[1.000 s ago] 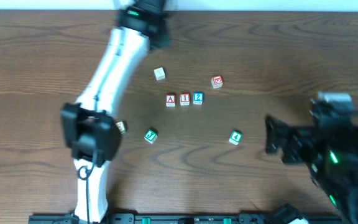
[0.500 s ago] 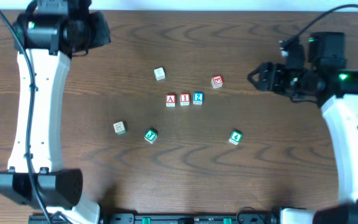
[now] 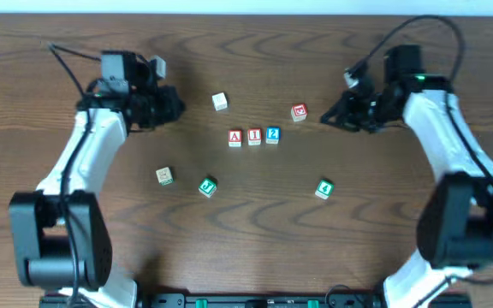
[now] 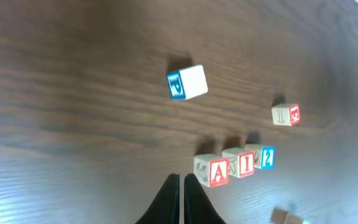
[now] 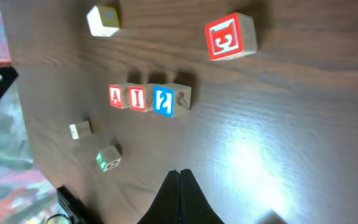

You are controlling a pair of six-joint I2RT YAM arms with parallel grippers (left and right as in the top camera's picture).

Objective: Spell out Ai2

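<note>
Three letter blocks stand side by side mid-table: a red A block, a red I block and a blue 2 block. The wrist views show the same row, the A block at one end and the 2 block at the other. My left gripper hovers left of the row, shut and empty. Right of the row my right gripper is also shut, holding nothing.
Loose blocks lie around the row: a white one behind it, a red one to the back right, a tan one and a green one front left, another green one front right.
The right arm has swung to the table's far half, the left has drawn back a little, and both now point inward at the row. The right gripper has gone from open to shut. The blocks have not moved.
</note>
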